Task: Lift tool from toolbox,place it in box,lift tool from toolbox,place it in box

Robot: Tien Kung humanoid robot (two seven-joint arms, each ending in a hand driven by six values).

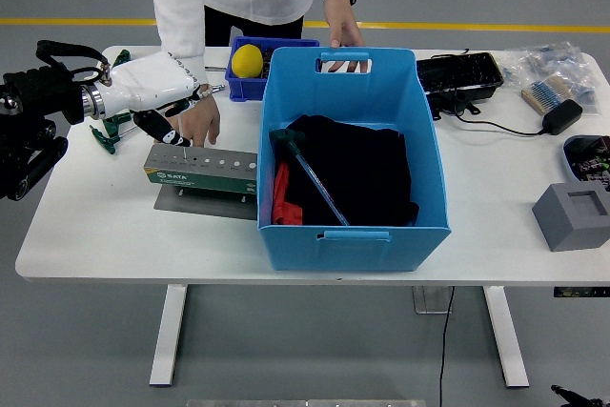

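Nearest the table's front edge, the big blue box (pixel 353 150) is seen with dark cloth, something red and one long green-handled tool (pixel 305 171) already lying in it, so one placement is judged done. Left of the box, just beside its wall, the green tool holder (pixel 201 166) rests on a grey plate (pixel 205 200); a row of round sockets is visible along its top face. Above the holder's left end the left hand (pixel 157 100) is held, white-shelled, dark fingers (pixel 164 128) curled narrow around what looks like a thin tool (pixel 182 151), whose slim shaft hangs down toward the holder's top; whether the tip is clear of its socket cannot be told. The step in hand is judged to be the second lift. A straight vertical pull is advised until the tip is visibly free, then a carry rightward over the box's near-left wall, with release only once the tool is inside the rim. Risk noted: a sideways pull could drag the holder off its plate. Just behind the holder, a person's hand (pixel 199 121) rests on the table, very near the robot's fingers, so clearance is to be watched. Farther back, the person's other hand (pixel 345 37) is placed at the box's far rim. The right hand is just in view at the bottom right edge.
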